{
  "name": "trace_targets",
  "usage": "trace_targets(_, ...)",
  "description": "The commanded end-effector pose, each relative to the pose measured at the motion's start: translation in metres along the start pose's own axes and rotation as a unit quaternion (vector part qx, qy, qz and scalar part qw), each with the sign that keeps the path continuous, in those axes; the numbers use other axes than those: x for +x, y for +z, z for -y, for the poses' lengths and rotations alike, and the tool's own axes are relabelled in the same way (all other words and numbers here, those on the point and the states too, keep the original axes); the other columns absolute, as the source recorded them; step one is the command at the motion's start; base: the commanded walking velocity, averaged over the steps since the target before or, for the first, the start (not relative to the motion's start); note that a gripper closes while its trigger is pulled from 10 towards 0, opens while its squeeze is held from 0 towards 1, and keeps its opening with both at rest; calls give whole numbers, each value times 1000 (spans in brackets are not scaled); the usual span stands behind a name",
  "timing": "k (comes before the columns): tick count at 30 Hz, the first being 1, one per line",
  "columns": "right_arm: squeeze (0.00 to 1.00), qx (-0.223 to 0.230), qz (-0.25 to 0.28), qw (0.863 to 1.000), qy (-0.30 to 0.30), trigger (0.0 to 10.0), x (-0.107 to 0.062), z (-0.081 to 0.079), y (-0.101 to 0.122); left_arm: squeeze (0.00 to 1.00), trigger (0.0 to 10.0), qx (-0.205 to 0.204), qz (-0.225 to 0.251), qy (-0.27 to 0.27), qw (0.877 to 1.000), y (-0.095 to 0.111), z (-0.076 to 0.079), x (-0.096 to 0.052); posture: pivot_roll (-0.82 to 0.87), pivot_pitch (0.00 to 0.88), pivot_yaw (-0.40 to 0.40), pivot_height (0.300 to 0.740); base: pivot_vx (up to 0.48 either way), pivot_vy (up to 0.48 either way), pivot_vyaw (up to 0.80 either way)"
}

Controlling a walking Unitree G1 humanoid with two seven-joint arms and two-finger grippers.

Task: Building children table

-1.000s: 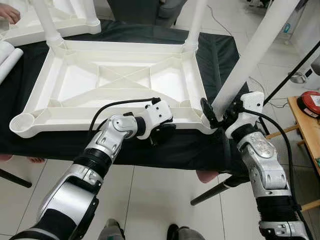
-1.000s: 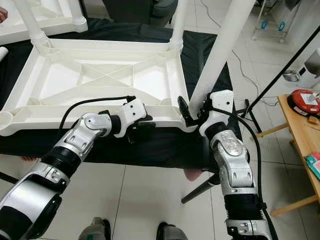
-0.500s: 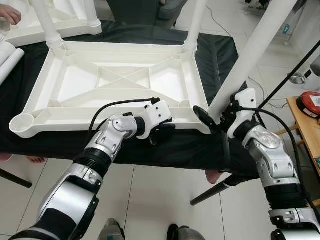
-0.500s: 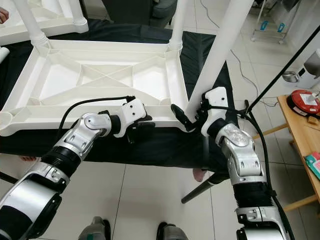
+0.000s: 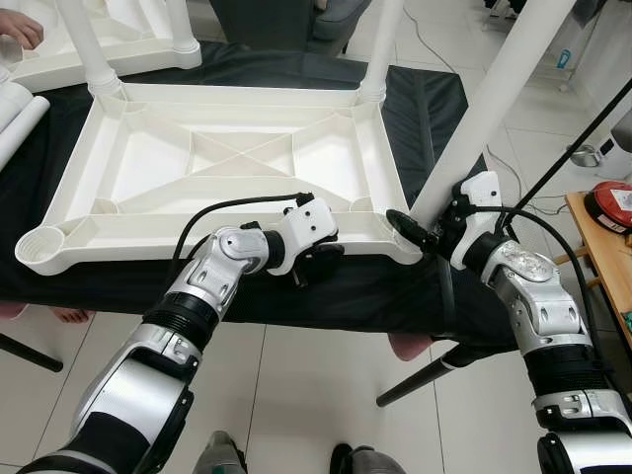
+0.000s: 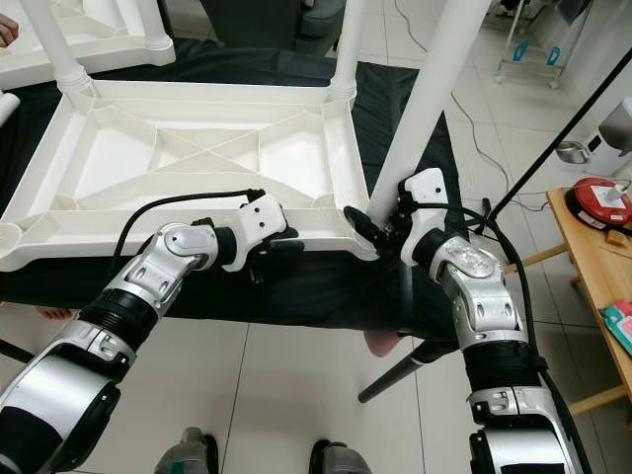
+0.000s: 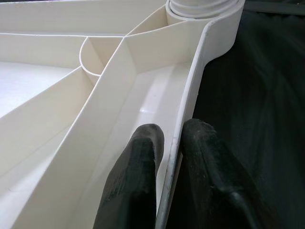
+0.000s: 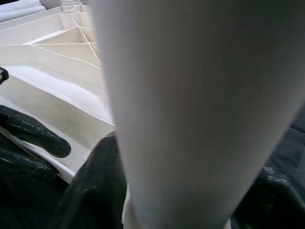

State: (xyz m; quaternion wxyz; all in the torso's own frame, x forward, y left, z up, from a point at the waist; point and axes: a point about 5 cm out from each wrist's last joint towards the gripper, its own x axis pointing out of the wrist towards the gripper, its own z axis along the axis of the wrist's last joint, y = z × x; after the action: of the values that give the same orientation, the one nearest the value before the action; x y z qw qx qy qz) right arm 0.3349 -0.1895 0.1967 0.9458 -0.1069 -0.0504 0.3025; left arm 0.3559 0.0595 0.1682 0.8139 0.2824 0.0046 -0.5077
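The white plastic table top point(image 5: 148, 242) lies upside down on a black cloth. White legs stand in its far left point(image 5: 84, 44) and far right point(image 5: 380, 44) corners. Its near left corner socket point(image 5: 41, 249) holds nothing. My left gripper point(image 5: 318, 259) is shut on the near rim point(image 7: 200, 71), one finger on each side of it point(image 7: 170, 131). My right gripper point(image 5: 420, 229) is shut on a third white leg point(image 5: 494, 99) close to its lower end, at the near right corner. That leg point(image 8: 200, 95) leans up to the right, with a black finger point(image 8: 95, 181) beside it.
A second white table top point(image 5: 59, 64) lies at the back left, with a person's hand point(image 5: 18, 28) beside it. Loose white tubes point(image 5: 15, 109) rest at the left edge. A wooden table point(image 5: 607, 247) with a red object point(image 5: 614, 202) stands at the right. A black tripod leg point(image 5: 425, 370) crosses the floor.
My right gripper has turned and carried the leg's lower end closer onto the near right corner of the table top. The left gripper has stayed on the rim.
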Motion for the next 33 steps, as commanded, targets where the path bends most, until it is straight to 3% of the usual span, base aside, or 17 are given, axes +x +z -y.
trace_targets(1, 0, 2, 2, 1000, 22, 0, 4, -8, -2, 0, 10000, -8, -21, 7, 1000, -10, 3, -1, 156, 152, -6, 740, 0, 0, 0)
trace_targets(9, 0, 15, -12, 1000, -15, 0, 2, -16, -18, 0, 10000, -8, -17, 3, 1000, -9, 4, -1, 154, 158, -4, 740, 0, 0, 0)
trace_targets(14, 0, 15, -50, 994, -92, 0, 2, -19, -37, 0, 10000, -9, -14, 1, 1000, -8, 5, 0, 151, 163, -5, 740, 0, 0, 0)
trace_targets(17, 0, 20, -104, 977, -183, 0, 0, -22, -58, 0, 10000, -9, -12, -1, 1000, -8, 6, 0, 149, 165, -3, 740, 0, 0, 0)
trace_targets(18, 0, 20, -104, 977, -183, 0, 0, -22, -58, 0, 10000, -9, -12, -1, 1000, -8, 6, 0, 149, 165, -3, 740, 0, 0, 0)
trace_targets(21, 0, 39, -142, 955, -257, 0, -2, -25, -73, 0, 10000, -10, -11, -2, 1000, -7, 7, 1, 148, 166, -4, 740, 0, 0, 0)
trace_targets(24, 0, 53, -149, 947, -279, 0, -3, -27, -77, 0, 10000, -10, -11, -2, 1000, -7, 7, 1, 149, 166, -6, 740, 0, 0, 0)
trace_targets(25, 0, 74, -160, 937, -301, 0, -4, -33, -83, 0, 10000, -11, -10, -2, 1000, -7, 7, 1, 149, 166, -6, 740, 0, 0, 0)
trace_targets(32, 0, 100, -182, 931, -301, 0, -4, -49, -94, 0, 10000, -12, -12, -3, 1000, -9, 8, 0, 148, 169, -4, 740, 0, 0, 0)
trace_targets(33, 0, 99, -192, 925, -313, 0, -4, -52, -97, 0, 10000, -12, -12, -4, 1000, -9, 8, 0, 147, 171, -3, 740, 0, 0, 0)
